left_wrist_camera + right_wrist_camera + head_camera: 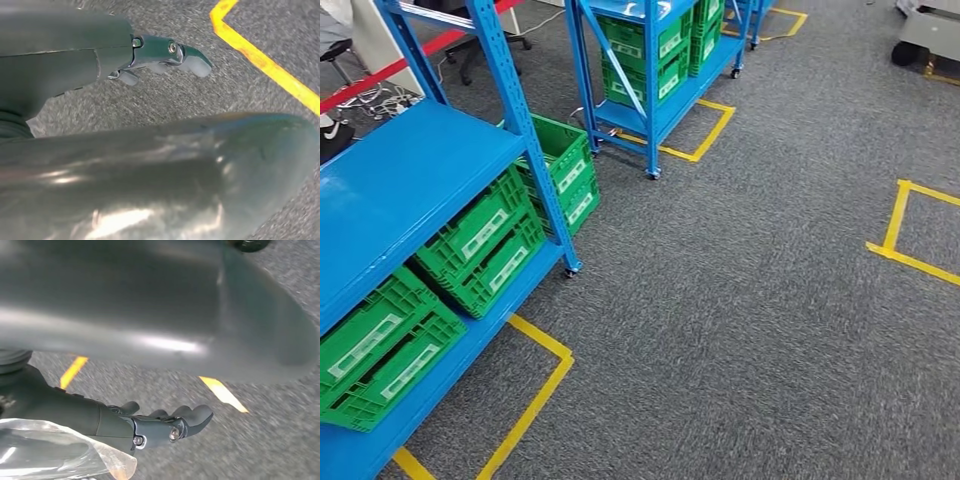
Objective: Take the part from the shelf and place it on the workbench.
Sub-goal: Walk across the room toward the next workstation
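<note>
In the right wrist view my right hand (151, 427) hangs above the grey carpet. A clear plastic piece shows at its back side and is carried along with it. The fingers (188, 417) reach out nearly straight, and only the lower part of the hand near the wrist is behind the plastic. In the left wrist view my left hand (158, 55) hangs over the carpet with its fingers (194, 62) stretched out and nothing in them. The blue shelf (403, 190) stands at my left in the head view.
Green crates (482, 245) fill the lower levels of the blue shelf, and one more (565, 170) stands behind its post. A second blue rack (652, 90) with crates stands farther off. Yellow tape lines (539, 395) (901, 230) mark squares on the carpet.
</note>
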